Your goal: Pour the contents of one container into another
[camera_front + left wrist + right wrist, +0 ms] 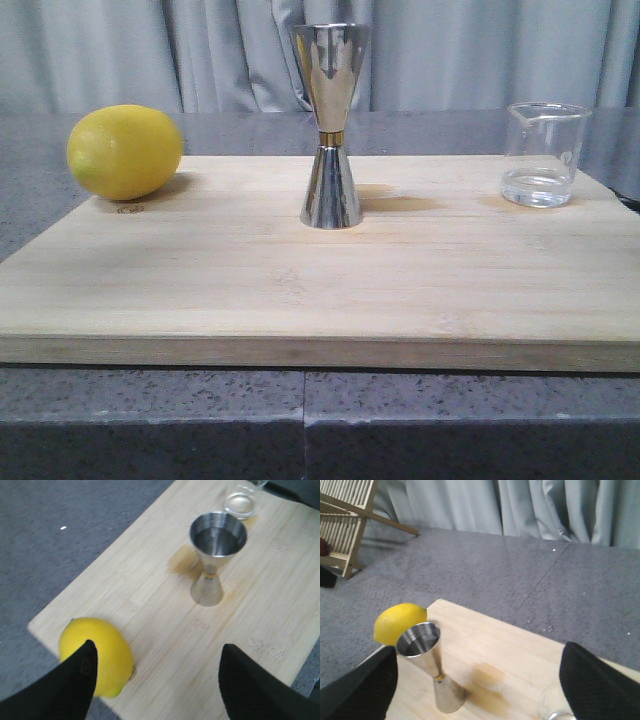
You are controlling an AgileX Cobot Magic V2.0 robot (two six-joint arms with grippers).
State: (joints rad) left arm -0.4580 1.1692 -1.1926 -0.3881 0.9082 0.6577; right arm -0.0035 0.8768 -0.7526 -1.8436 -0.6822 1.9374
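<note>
A small clear glass beaker (543, 155) with a pouring lip stands upright at the back right of the wooden board (300, 290), a little clear liquid in its bottom. The shiny steel hourglass cup (330, 125) stands upright mid-board. Neither gripper shows in the front view. My left gripper (158, 647) hangs open above the board's left part, the steel cup (215, 555) and the beaker (240, 504) well beyond its fingers. My right gripper (480, 650) is open and empty above the board, with the steel cup (432, 670) and the beaker's rim (555, 707) between and below its fingers.
A yellow lemon (125, 150) lies at the board's back left corner. A brownish wet stain (400, 200) marks the wood right of the steel cup. The board rests on a grey speckled counter (300, 410). A wooden slatted rack (345, 525) stands far left, before grey curtains.
</note>
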